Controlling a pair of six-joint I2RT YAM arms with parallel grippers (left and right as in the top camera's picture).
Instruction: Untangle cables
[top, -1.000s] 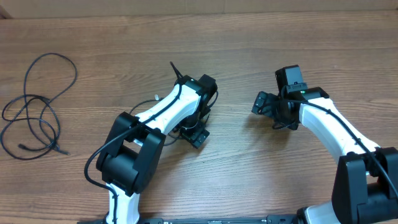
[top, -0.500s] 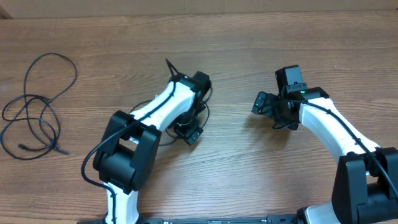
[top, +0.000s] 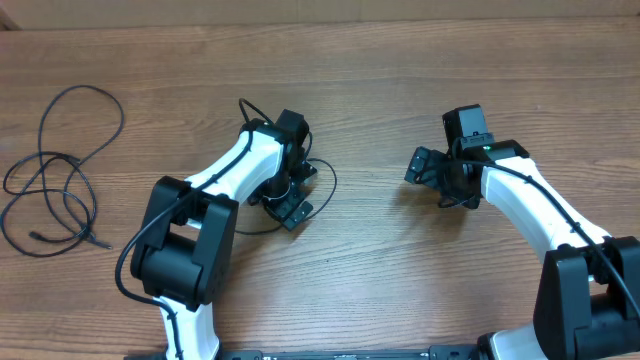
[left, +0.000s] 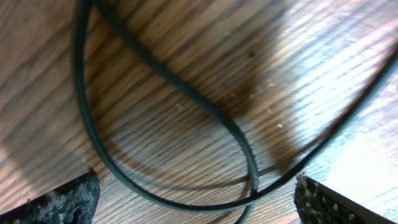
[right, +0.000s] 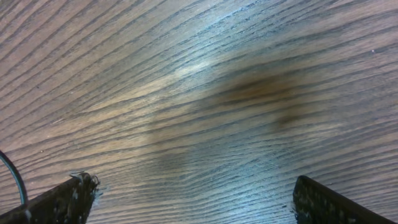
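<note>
Left gripper (top: 290, 205) has swung leftward across the table (top: 400, 60) over the last second, its whole arm sweeping with it. That is the biggest change. It now hangs low over the wood with its 2 jaws spread wide and a loose cable loop between them.

Right gripper (top: 425, 165) has not shifted at all. Its jaws are also spread wide and empty, and its wrist view shows almost nothing but bare boards under it (right: 193, 199).

At the far left the tangle of cables (top: 55, 190) lies in the same loops as 1 second ago, well apart from both grippers and untouched.

The smallest change is a thin cable loop (top: 328, 178) beside the left wrist, of which more shows now than before. The left wrist view finds this cable loop (left: 168, 81) arching up off the wood between the jaws of the left gripper (left: 199, 202). Its 2 strands cross near the lower right, and neither is pinched.

I judge the sweep to be positioning only: no cable is held yet, so the separating work has not begun here. Whether the arm is settling on this loop or passing over it toward the tangle cannot be told. A grasp would need the jaws lowered astride 1 strand, clear of the crossing.
</note>
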